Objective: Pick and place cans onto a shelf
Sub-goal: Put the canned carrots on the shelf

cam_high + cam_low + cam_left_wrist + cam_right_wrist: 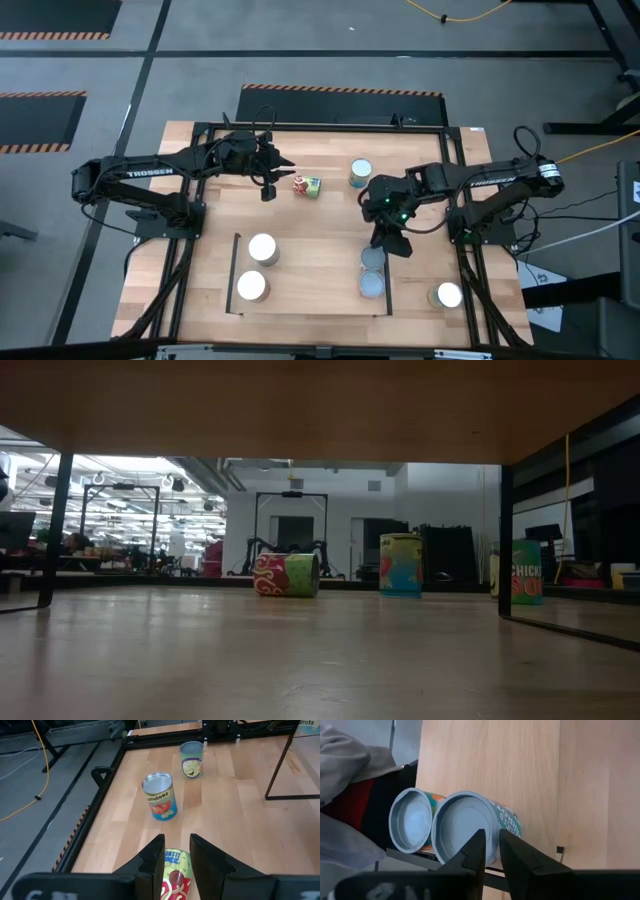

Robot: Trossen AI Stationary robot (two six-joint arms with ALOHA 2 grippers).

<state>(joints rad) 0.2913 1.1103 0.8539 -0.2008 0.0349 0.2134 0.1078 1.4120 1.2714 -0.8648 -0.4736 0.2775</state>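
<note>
A red, green and yellow can (pixel 306 185) lies on its side on the table; it also shows in the low view (pixel 287 574). My left gripper (pixel 288 163) hovers just beside and above this can (pixel 172 870), fingers nearly together, touching nothing. My right gripper (pixel 392 243) points down over two blue-topped cans (pixel 372 260) (pixel 371 284) standing at the right end of the shelf (pixel 310 275), fingers nearly together above the nearer can's top (pixel 465 827). Two white-topped cans (pixel 262 248) (pixel 251 286) stand at the shelf's left end.
An upright can (pixel 360 173) stands on the table beyond the lying one, and another (pixel 448 295) stands right of the shelf. The left wrist view shows a farther upright can (pixel 191 760). A black outer frame (pixel 200 130) borders the table.
</note>
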